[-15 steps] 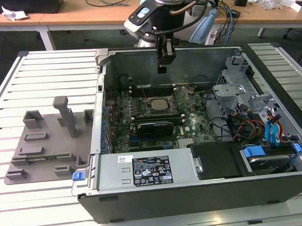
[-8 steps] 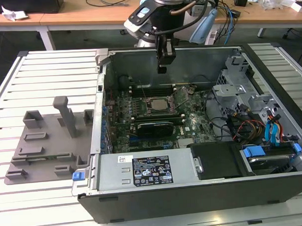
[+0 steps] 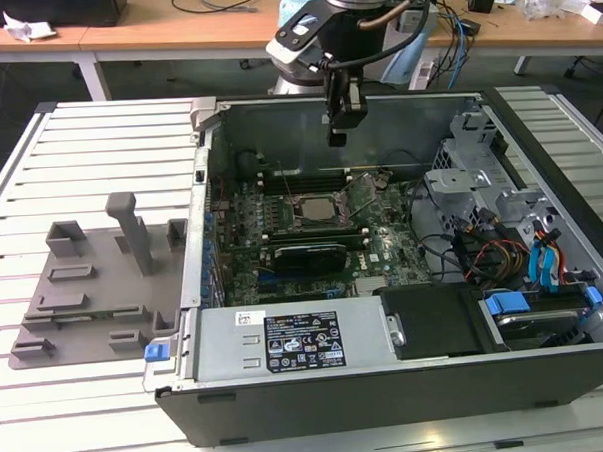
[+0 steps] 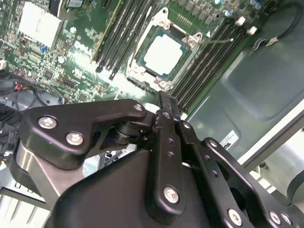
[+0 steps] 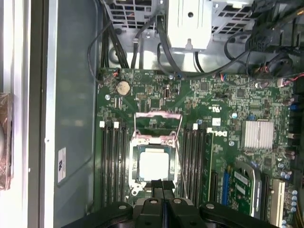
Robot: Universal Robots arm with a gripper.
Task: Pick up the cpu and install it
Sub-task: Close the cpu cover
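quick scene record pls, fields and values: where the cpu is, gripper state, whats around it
cpu: lying flat in the socket, silver top up
load plate: looks swung open
gripper: above the socket, apart from the cpu, fingers together, holding nothing
computer case: open, resting on the slatted table
fixture tray: grey, on the table at the exterior view's left of the case

Bright, even room light; the cpu [image 4: 163, 53] [image 5: 154, 164] glares white in both wrist views.
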